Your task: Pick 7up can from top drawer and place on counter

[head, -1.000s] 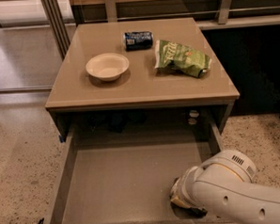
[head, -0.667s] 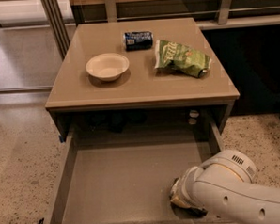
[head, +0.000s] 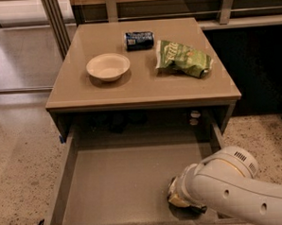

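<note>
7up can is in the front right corner of the top drawer [head: 117,184], partly covered by the robot's arm [head: 232,187]. The drawer is pulled fully out below the counter [head: 144,88], its flat grey-brown floor and low side walls in plain view.

The gripper [head: 180,201] is down inside the drawer at that front right corner, close to the front panel, with the bulky white arm reaching in from the right. Whether it is apart, together or clamped on anything cannot be told.

On the counter stand 3 things. A shallow cream bowl [head: 108,66] sits left of the middle. A dark blue can [head: 139,40] lies on its side near the back edge. A crumpled green chip bag [head: 183,58] lies just to the right of that can, well apart from the bowl.
</note>
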`<state>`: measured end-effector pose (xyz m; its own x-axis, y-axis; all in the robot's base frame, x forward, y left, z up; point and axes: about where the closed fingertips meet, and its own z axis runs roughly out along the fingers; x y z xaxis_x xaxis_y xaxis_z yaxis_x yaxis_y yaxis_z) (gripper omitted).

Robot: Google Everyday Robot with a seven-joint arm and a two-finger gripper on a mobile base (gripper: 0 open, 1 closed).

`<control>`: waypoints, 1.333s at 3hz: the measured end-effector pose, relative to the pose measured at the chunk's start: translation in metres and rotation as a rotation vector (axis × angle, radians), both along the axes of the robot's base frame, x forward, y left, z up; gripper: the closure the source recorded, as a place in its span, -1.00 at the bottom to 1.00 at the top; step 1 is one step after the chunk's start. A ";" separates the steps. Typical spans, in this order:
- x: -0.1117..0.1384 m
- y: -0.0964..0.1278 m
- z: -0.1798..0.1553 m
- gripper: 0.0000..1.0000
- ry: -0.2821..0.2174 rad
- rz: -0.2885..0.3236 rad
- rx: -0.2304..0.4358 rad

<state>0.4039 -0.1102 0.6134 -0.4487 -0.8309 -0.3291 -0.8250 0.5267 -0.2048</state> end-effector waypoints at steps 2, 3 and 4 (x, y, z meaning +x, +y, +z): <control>0.049 0.068 0.124 1.00 -0.119 0.194 0.068; 0.071 0.094 0.185 1.00 -0.210 0.291 0.076; 0.091 0.113 0.235 1.00 -0.286 0.354 0.085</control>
